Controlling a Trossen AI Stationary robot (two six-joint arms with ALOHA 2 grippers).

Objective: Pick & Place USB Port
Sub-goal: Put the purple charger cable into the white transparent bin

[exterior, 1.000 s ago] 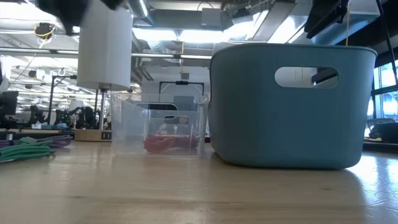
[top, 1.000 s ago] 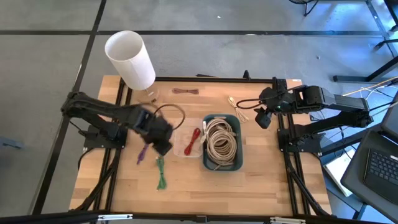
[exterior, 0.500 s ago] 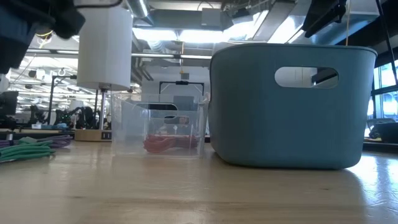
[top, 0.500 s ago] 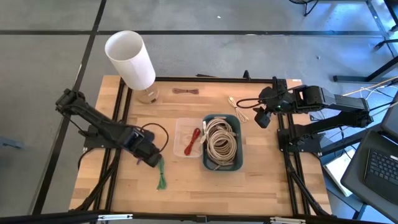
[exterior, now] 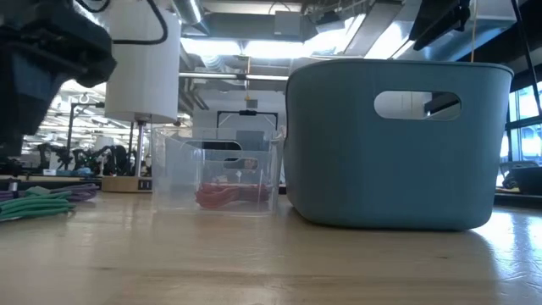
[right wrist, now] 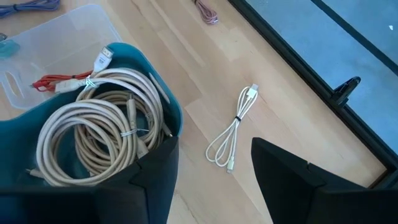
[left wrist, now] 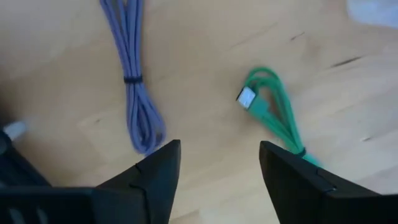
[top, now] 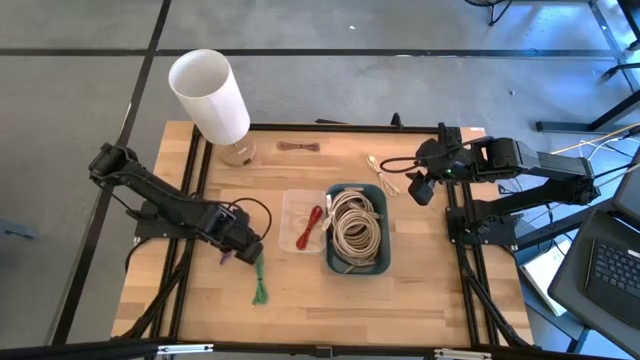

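Green cable and purple cable just ahead of spread left pincer.

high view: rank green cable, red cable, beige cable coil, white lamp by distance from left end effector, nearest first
From the left end effector, low over the table's left half:
1. Green cable, on the wood right beside it, toward the front edge.
2. Red cable, in the clear tray toward the centre.
3. Beige cable coil, in the blue bin past the tray.
4. White lamp, at the back-left corner.
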